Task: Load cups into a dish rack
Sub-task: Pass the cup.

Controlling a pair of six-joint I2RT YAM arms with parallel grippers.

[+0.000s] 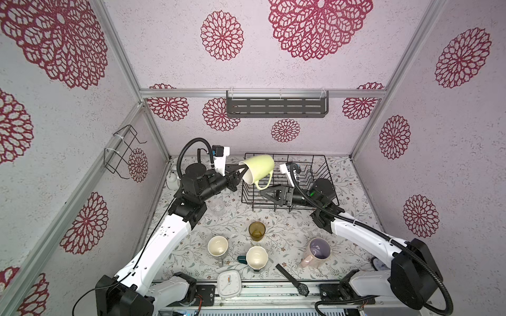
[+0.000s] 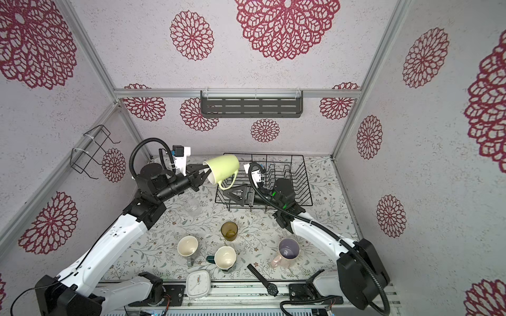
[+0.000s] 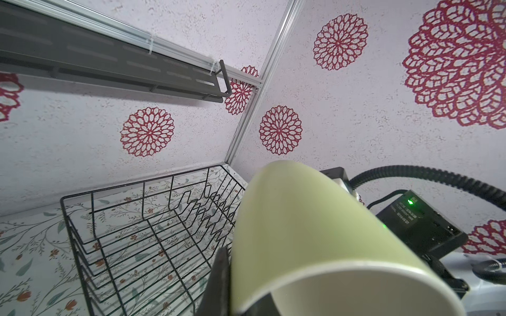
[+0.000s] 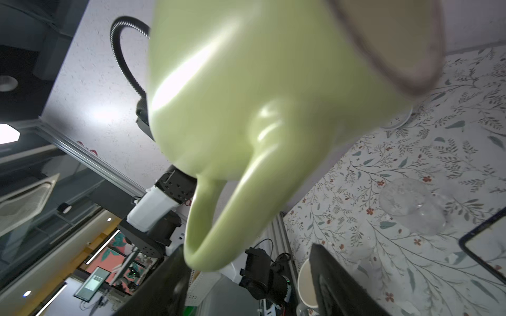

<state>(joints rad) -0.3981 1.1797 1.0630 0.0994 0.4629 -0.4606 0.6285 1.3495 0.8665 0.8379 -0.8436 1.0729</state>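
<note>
My left gripper is pinching the thin rim of the lime-green mug, 1 dark finger pressed on the outer wall and the other inside the pale mouth. The mug is glossy, smooth ceramic, a tapered cylinder tipped on its side in the air, mouth toward my left arm and its curved loop handle hanging down. It hangs over the left end of the dish rack, a rectangular basket of thin black wire with raised sides and a row of bent upright prongs; no cup sits in it.

My right gripper reaches in high over the rack, directly under the handle. Its 2 flat black fingers are spread apart, and the handle's loop sits just above the gap; I cannot tell whether it touches either one.

The other 5 cups stand on the floral tabletop: a ribbed clear glass near my left arm, an amber glass tumbler in the middle, and nearer the front a grey-handled mug, a teal-handled mug and a pink mug.
</note>
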